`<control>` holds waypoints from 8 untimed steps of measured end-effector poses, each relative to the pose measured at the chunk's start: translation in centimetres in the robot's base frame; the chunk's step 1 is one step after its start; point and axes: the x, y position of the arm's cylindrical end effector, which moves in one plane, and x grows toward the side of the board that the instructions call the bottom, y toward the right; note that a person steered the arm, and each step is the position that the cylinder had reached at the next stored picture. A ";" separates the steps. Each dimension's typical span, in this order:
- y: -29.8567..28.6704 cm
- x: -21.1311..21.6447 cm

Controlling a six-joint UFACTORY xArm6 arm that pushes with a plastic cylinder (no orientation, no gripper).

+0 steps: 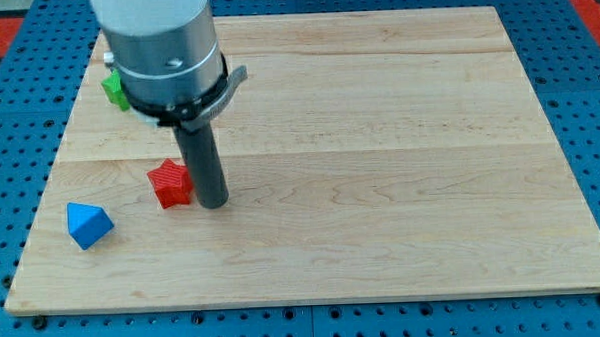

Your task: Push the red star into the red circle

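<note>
A red star block (168, 183) lies on the wooden board at the view's left, a little below the middle. My tip (213, 204) rests on the board just to the right of the star, touching or nearly touching its right side. No red circle block shows in the view; the arm's grey body (161, 48) covers part of the upper left of the board.
A blue triangular block (88, 224) lies at the lower left, to the left of and below the star. A green block (115, 90) sits at the upper left, half hidden by the arm, with a bit of whitish grey above it. The board (400, 165) lies on a blue pegboard.
</note>
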 end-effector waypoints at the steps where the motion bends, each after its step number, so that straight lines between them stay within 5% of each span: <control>1: -1.8 1.2; 2: -5.0 0.5; 3: -6.4 -4.4; 5: 0.4 -8.6; 6: 1.0 -16.3; 7: 1.8 -18.8; 8: 3.6 -10.9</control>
